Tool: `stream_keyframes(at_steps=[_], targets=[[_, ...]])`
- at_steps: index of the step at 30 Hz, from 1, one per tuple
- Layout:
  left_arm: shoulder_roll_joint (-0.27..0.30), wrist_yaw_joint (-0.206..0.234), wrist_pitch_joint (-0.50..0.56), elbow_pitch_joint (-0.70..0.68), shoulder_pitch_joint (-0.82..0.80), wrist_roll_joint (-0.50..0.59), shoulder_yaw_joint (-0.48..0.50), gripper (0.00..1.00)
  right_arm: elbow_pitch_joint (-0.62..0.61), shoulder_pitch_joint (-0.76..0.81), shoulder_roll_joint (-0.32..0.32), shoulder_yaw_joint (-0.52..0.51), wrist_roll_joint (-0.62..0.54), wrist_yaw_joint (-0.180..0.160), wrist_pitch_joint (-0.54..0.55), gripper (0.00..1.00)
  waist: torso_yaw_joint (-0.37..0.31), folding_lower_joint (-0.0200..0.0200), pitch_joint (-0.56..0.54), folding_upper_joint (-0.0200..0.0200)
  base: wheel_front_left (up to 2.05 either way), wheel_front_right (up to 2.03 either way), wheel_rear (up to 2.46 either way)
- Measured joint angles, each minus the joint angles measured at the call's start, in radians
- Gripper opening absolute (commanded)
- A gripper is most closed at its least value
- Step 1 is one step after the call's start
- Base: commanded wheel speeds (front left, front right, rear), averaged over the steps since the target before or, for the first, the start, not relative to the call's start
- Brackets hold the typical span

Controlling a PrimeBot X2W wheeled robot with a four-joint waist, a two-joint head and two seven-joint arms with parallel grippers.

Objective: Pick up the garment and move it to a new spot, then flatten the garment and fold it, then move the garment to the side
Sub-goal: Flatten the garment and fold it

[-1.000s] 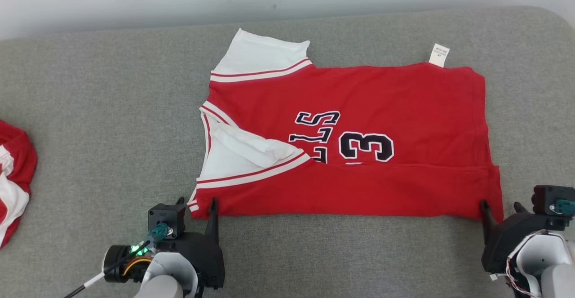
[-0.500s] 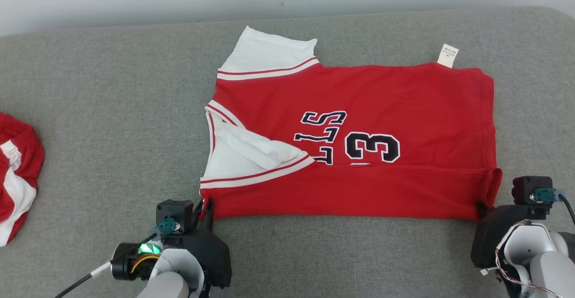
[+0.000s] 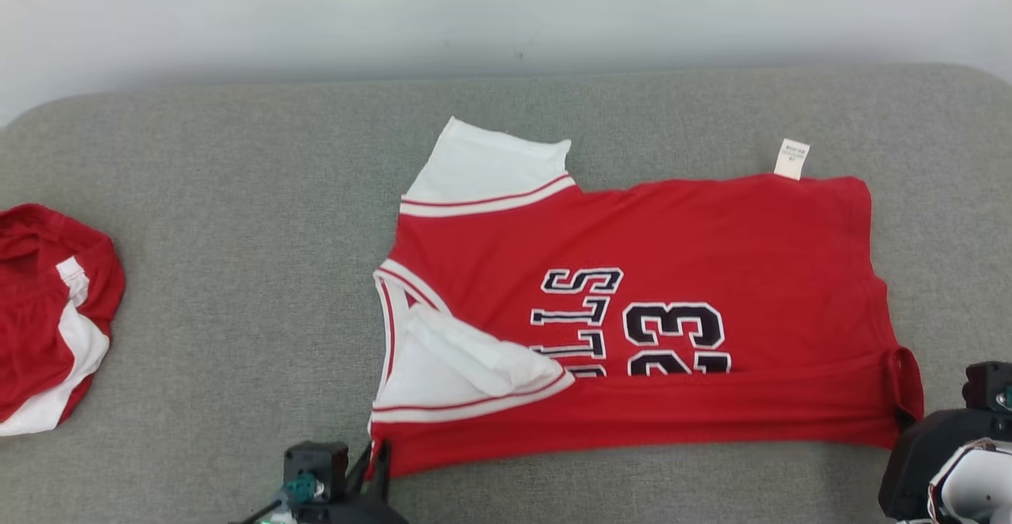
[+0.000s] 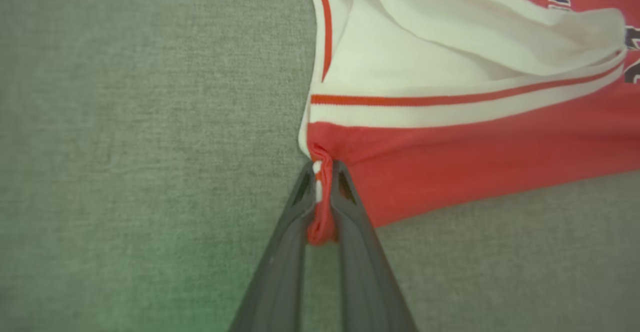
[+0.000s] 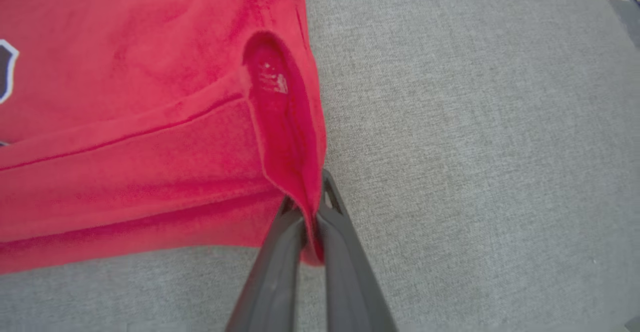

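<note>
The garment [image 3: 696,255] is a red jersey with white sleeves and dark lettering, spread sideways on the grey cushion [image 3: 237,287], its near edge folded over. My left gripper [image 3: 375,454] is shut on the garment's near left corner; the left wrist view shows red and white cloth [image 4: 320,207] bunched between the left gripper [image 4: 322,169] fingers. My right gripper [image 3: 901,421] is shut on the near right corner, where the hem [image 5: 295,141] lifts in a loop above the right gripper [image 5: 307,207].
A second red and white garment [image 3: 47,311] lies crumpled at the cushion's left edge. A pale wall [image 3: 506,10] runs behind the cushion. A small white tag [image 3: 791,159] sticks out at the jersey's far right corner.
Both grippers have shut on the jersey's near corners. The camera has tilted, so the whole scene sits lower in the head view.
</note>
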Motion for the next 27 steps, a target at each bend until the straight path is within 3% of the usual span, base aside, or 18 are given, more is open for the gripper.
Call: stream_keyframes(at_steps=[7, 8, 9, 10, 19, 27], targets=[[0.011, 0.037, 0.016, -0.082, 0.095, -0.023, -0.006, 0.0, -0.05, 0.058, 0.019, -0.037, -0.002, 0.0, 0.032, 0.0, 0.012, 0.0, -0.032, 0.0, 0.0, 0.0, 0.0], [0.012, 0.039, 0.019, -0.09, 0.102, -0.026, -0.006, 0.0, -0.051, 0.063, 0.023, -0.041, -0.004, 0.0, 0.037, 0.11, 0.014, 0.0, -0.034, 0.0, 0.0, 0.0, 0.0], [0.013, 0.042, 0.021, -0.094, 0.108, -0.026, -0.007, 0.29, -0.053, 0.068, 0.025, -0.042, -0.007, 0.0, 0.04, 0.57, 0.015, 0.0, -0.035, -0.0001, 0.0, 0.0, 0.0], [0.015, 0.045, 0.021, -0.098, 0.112, -0.026, -0.007, 1.0, -0.052, 0.073, 0.028, -0.045, -0.009, 0.0, 0.043, 1.0, 0.016, 0.0, -0.037, 0.0, 0.0, 0.0, 0.0], [0.033, 0.073, 0.015, -0.112, 0.138, -0.036, 0.01, 1.0, -0.078, 0.104, 0.057, -0.091, -0.028, -0.001, 0.075, 1.0, 0.016, 0.0, -0.049, 0.0, 0.0, 0.0, 0.0], [0.095, 0.088, 0.005, -0.183, 0.097, -0.036, 0.06, 1.0, -0.193, 0.083, 0.059, -0.116, -0.034, -0.001, 0.092, 1.0, 0.008, 0.0, -0.052, -0.0001, 0.0, 0.0, 0.0]])
